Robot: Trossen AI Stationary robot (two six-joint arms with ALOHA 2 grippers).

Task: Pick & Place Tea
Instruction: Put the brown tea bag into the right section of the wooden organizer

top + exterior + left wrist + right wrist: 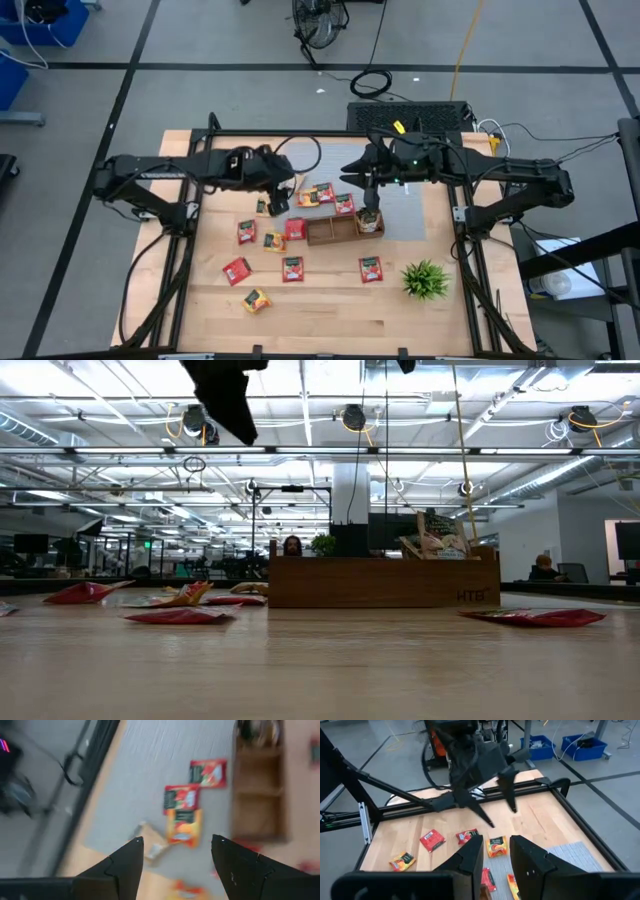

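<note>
While red and orange tea sachets (292,267) lie scattered around the wooden tray (330,231), my left gripper (175,851) hangs above them, fingers apart and empty. My right gripper (496,851) hovers over the gray mat, fingers slightly parted, holding nothing. A spiky green plant (425,279) stands nearby.

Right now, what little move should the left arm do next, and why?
Probably lower the left end effector straight down. It is open and hovers above the orange sachet on the gray mat, seemingly lined up, without touching it.
</note>
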